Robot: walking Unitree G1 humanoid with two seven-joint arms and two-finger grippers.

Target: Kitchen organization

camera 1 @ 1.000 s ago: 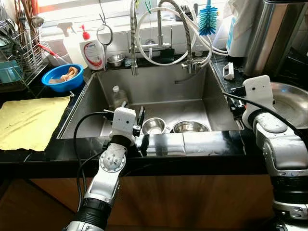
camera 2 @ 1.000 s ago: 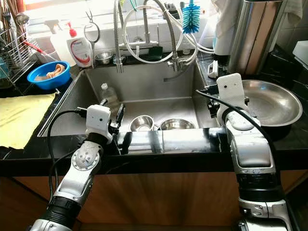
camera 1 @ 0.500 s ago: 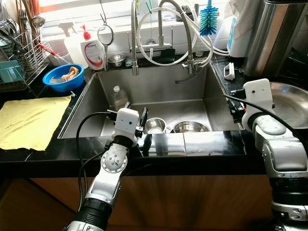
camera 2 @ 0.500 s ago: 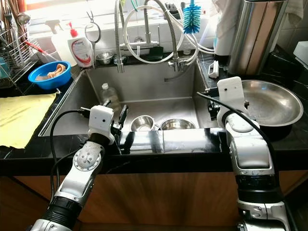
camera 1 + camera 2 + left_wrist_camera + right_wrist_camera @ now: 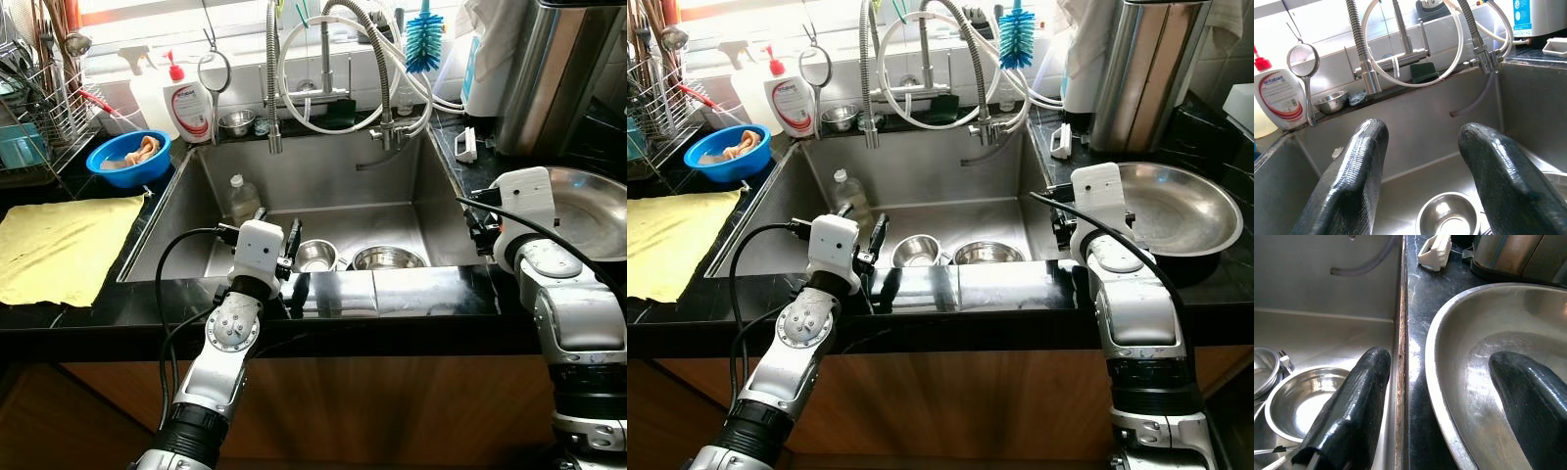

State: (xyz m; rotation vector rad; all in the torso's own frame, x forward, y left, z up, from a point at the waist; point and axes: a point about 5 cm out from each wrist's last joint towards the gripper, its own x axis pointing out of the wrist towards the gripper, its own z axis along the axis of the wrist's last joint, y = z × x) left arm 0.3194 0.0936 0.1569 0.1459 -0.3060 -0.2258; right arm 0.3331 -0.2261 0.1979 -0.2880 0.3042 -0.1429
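My left gripper (image 5: 1422, 171) hangs open over the front of the steel sink (image 5: 323, 176), with nothing between its fingers. Below it in the basin sit a small steel bowl (image 5: 313, 256) and a wider steel bowl (image 5: 387, 258) side by side. A clear plastic bottle (image 5: 241, 196) stands against the sink's left wall. My right gripper (image 5: 1442, 406) is open at the sink's right edge. One finger (image 5: 1352, 401) is on the sink side and the other (image 5: 1533, 401) is over the inside of a large steel basin (image 5: 593, 211) on the right counter.
A yellow cloth (image 5: 59, 245) lies on the left counter, with a blue bowl (image 5: 127, 157) and a dish rack (image 5: 34, 117) behind it. A soap bottle (image 5: 189, 103), a strainer (image 5: 213, 70), hoses and a blue brush (image 5: 423, 44) line the back ledge. A tall steel vessel (image 5: 554, 73) stands at the back right.
My right wrist has sunk slightly and turned a little toward the large basin. My left gripper has edged a bit to the right above the sink's front.
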